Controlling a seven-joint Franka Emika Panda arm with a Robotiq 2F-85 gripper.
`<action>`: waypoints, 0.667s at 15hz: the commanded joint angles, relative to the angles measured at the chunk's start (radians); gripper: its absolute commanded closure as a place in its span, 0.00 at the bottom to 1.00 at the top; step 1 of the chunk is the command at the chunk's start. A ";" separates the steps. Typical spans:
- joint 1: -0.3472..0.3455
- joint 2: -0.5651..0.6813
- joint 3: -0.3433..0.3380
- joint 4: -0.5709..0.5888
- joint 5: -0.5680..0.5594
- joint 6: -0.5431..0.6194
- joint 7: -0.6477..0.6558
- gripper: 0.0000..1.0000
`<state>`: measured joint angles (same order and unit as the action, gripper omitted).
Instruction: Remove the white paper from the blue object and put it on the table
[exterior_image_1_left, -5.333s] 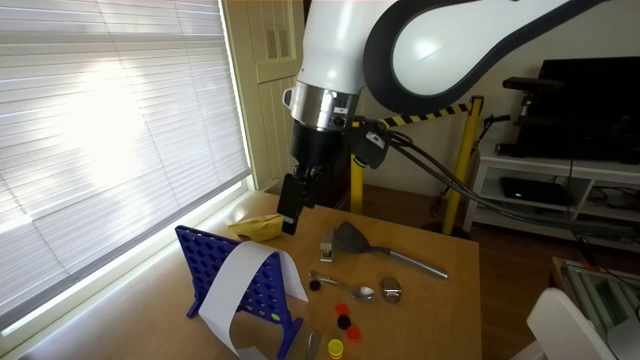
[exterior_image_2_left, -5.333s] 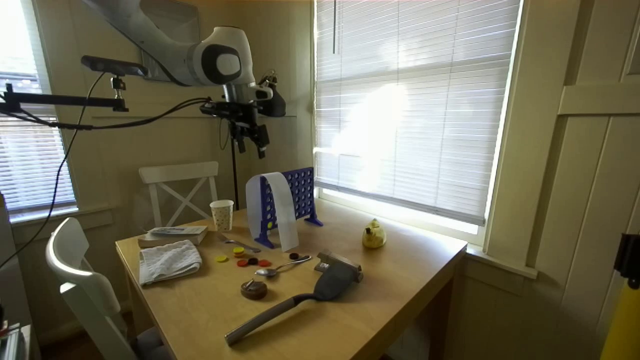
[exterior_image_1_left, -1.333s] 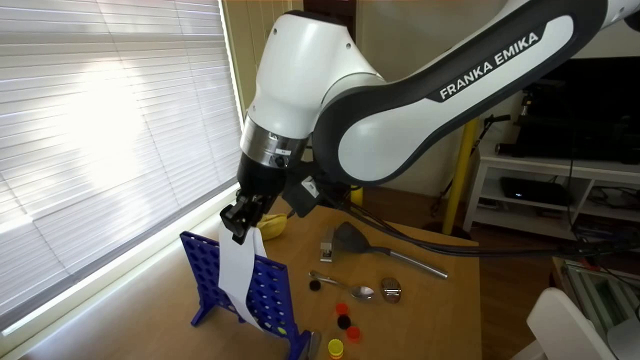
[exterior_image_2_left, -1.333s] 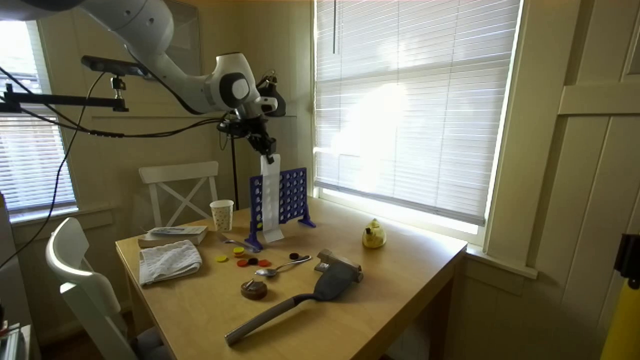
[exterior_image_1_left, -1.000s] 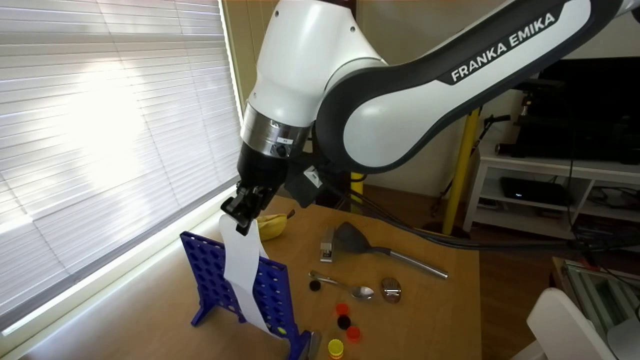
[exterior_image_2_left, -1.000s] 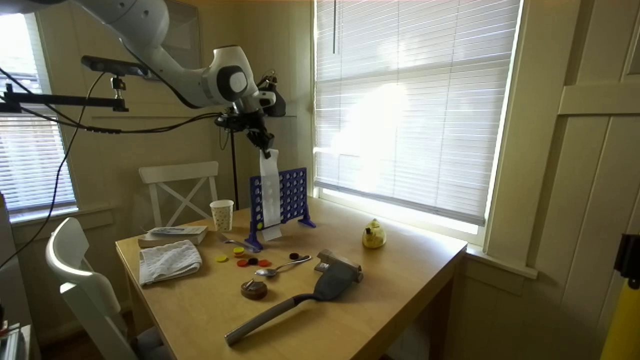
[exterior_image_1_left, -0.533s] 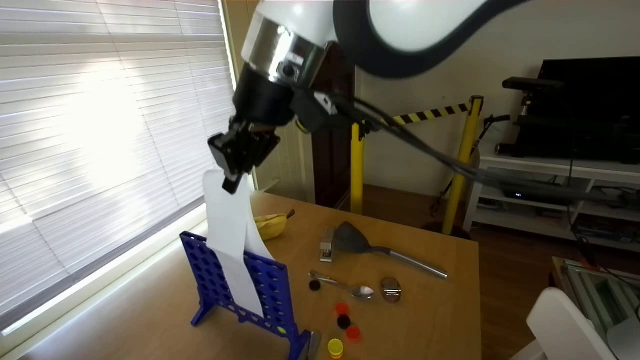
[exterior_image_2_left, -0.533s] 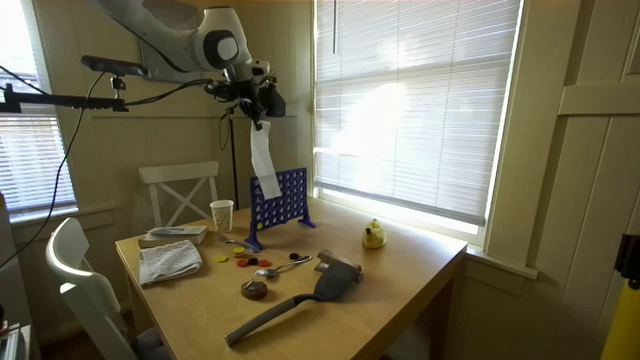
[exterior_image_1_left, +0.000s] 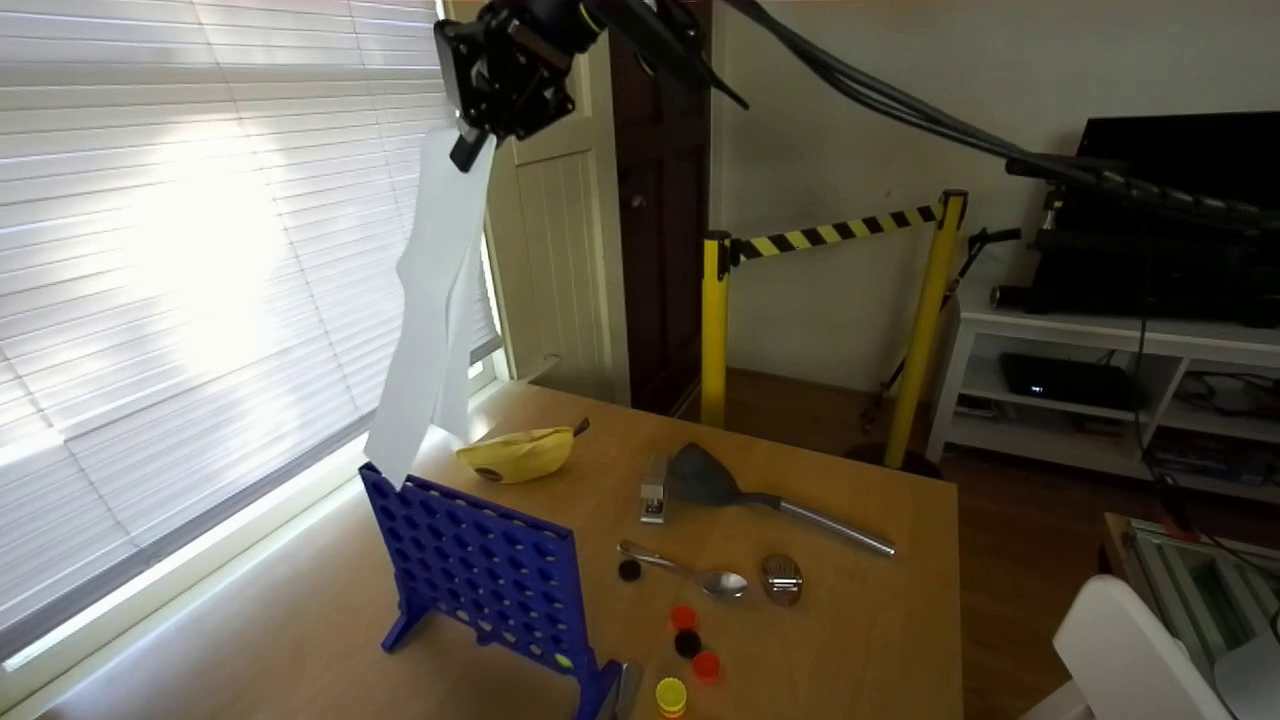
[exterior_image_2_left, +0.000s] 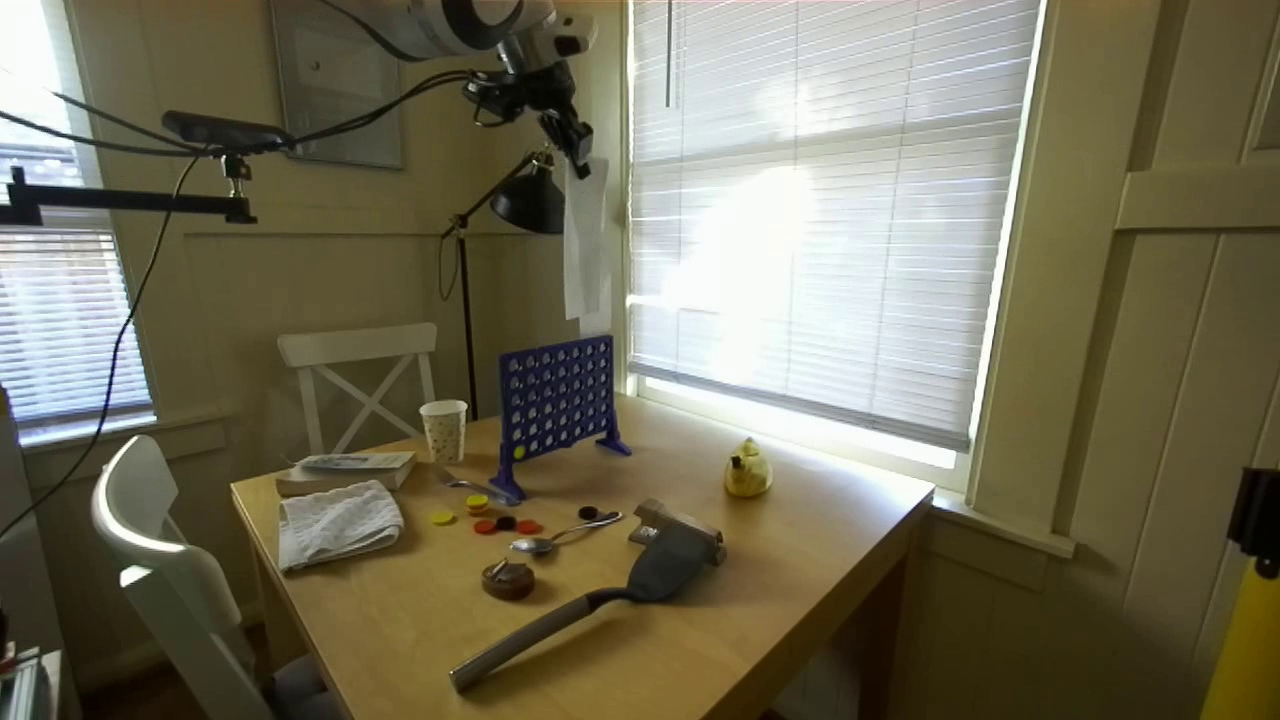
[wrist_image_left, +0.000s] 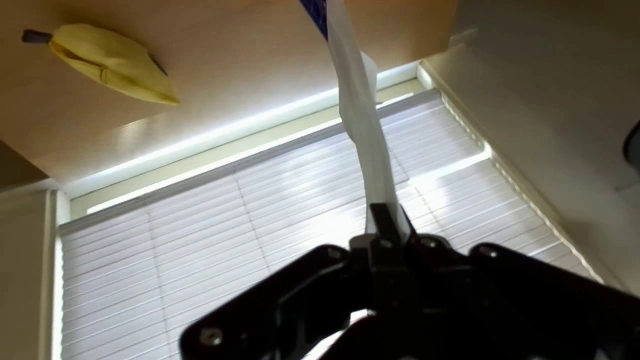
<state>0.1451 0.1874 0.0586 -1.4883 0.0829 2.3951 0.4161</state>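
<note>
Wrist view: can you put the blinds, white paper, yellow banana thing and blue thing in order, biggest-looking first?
1. blinds
2. white paper, long but thin
3. yellow banana thing
4. blue thing, just a piece showing

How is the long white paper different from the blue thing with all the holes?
The white paper dangles from the closed jaws, but the blue frame stands upright on the table. The white paper bends limply; the blue frame looks stiff. The blue frame has rows of round holes, while the white paper shows none. Both are mostly one plain color.
</note>
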 joint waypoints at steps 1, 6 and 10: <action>-0.029 0.115 -0.023 0.111 0.045 0.080 0.101 1.00; -0.028 0.273 -0.086 0.128 0.049 0.254 0.301 1.00; -0.014 0.404 -0.116 0.134 0.082 0.393 0.448 1.00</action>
<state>0.1099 0.4980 -0.0346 -1.4111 0.1194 2.7163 0.7678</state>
